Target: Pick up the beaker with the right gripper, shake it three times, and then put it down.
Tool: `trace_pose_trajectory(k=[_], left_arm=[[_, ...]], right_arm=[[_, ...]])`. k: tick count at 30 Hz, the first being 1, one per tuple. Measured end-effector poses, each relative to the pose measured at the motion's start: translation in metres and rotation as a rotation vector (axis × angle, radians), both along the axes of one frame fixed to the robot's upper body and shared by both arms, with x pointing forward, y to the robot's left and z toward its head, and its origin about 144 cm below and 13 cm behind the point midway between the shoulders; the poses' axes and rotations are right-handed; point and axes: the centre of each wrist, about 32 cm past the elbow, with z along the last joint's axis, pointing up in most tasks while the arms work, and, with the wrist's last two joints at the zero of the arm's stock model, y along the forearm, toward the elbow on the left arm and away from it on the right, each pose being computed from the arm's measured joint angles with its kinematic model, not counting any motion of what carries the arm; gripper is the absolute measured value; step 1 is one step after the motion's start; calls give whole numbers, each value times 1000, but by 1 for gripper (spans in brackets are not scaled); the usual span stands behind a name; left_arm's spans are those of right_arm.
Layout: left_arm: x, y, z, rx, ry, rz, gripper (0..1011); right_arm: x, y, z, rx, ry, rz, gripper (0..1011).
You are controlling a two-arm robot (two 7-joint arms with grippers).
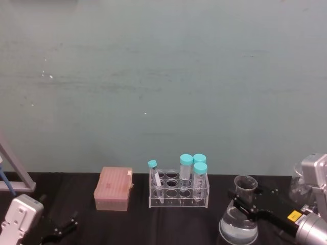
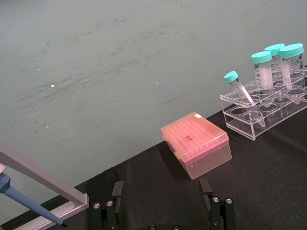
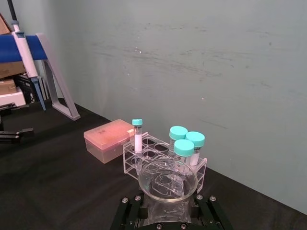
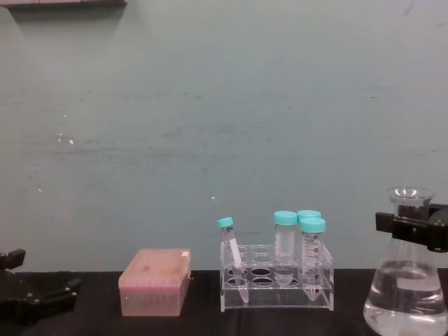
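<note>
The black right claw (image 4: 411, 231) gripped the clear glass cone beaker (image 4: 404, 294) by its neck, near right; shaking looked not yet done; left claw (image 2: 163, 213) rested near left, fingers spread

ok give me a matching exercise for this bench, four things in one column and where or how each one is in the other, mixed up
Things:
1. beaker
2. pink pipette tip box
3. small teal-capped tube
4. left gripper

Place or state:
A. leaning in the clear tube rack
B. fingers open, at the robot's left
C. neck between the right gripper fingers
D. on the black table, left of the rack

Pairs: 1-C, 2-D, 3-A, 4-B
</note>
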Motion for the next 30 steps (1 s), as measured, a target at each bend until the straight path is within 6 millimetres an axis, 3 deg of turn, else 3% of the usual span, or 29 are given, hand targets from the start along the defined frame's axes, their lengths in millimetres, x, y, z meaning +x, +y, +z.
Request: trace_pose_trajectory(k=[30], left_arm=[[0, 0, 0, 0, 0, 0, 1000]], right_arm=[[0, 0, 0, -2, -2, 2, 450]])
